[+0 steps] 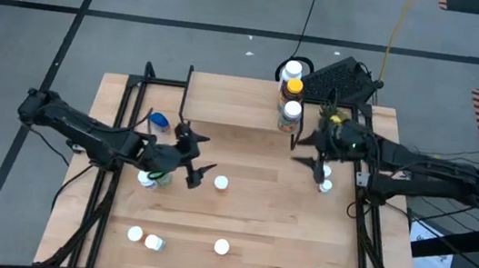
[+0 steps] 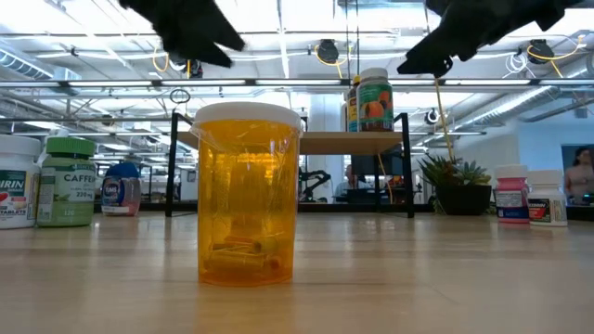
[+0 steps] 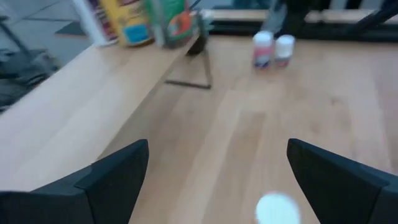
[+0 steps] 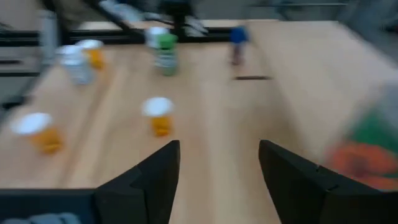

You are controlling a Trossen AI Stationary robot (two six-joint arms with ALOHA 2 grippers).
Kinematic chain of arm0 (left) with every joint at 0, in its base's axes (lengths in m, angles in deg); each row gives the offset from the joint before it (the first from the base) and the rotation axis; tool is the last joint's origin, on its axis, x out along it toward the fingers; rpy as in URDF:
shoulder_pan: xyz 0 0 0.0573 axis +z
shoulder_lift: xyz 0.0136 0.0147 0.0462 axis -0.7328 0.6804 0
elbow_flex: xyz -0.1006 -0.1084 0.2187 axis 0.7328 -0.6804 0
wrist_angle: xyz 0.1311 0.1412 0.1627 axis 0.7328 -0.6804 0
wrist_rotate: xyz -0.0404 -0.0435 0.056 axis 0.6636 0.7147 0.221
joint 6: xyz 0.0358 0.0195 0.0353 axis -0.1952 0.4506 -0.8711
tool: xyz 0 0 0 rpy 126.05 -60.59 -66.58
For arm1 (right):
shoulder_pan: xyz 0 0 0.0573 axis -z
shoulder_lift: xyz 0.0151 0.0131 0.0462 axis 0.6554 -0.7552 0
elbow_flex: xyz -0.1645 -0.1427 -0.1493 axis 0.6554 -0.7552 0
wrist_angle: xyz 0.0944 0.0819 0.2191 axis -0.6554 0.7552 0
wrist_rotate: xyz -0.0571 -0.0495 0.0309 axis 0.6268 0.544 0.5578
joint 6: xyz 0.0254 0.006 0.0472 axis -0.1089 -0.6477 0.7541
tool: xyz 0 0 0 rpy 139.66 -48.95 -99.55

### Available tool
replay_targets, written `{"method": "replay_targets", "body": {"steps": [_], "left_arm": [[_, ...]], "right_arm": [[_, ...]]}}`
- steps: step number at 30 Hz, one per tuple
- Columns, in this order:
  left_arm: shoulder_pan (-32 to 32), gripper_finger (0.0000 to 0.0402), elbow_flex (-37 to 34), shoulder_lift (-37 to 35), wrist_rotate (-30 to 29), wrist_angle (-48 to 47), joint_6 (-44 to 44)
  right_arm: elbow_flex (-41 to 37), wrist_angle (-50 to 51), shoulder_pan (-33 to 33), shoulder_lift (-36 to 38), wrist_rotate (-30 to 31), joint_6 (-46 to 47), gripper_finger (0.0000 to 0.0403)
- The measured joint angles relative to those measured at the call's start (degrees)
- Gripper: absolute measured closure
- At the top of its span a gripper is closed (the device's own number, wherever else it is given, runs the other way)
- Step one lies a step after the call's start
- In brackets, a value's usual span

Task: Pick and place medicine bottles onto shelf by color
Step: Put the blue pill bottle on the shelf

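The shelf (image 1: 234, 101) stands along the table's far side, with three bottles (image 1: 293, 89) at its right end. Loose medicine bottles stand on the table: a blue one (image 1: 159, 121), a green one (image 1: 153, 178) beside my left arm, a white-capped one (image 1: 221, 183), two small ones (image 1: 326, 179) and several near the front edge, among them an orange bottle (image 2: 248, 195). My left gripper (image 1: 196, 173) hangs open above the table's left middle, just left of that white cap (image 3: 273, 208). My right gripper (image 1: 310, 152) is half open in front of the shelf's right end.
A potted plant (image 2: 453, 181) stands by the shelf's right end. The shelf's thin black legs (image 2: 408, 162) come down to the table. A chair stands beyond the far edge. Bare wood (image 1: 258, 209) stretches between the two grippers.
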Motion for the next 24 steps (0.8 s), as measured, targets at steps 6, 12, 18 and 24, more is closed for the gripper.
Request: {"method": "replay_targets", "body": {"steps": [6,12,18,24], "left_arm": [[-4.30,0.0016,0.53,-4.34,-7.70,-2.78,2.47],[-4.69,0.0016,0.56,-7.53,-16.57,-19.05,14.55],[0.11,0.0016,0.53,-11.73,-10.80,-39.34,26.67],[7.07,0.0016,0.53,-14.57,-2.78,-46.63,15.90]], "right_arm": [[-3.47,-10.39,-11.31,-2.79,0.73,5.07,0.0198],[-3.96,-19.69,-24.88,-10.64,11.37,5.33,0.0200],[-3.98,-24.67,-31.54,-16.66,17.96,3.41,0.0200],[-3.98,-25.88,-31.72,-19.26,17.91,2.70,0.0200]]}}
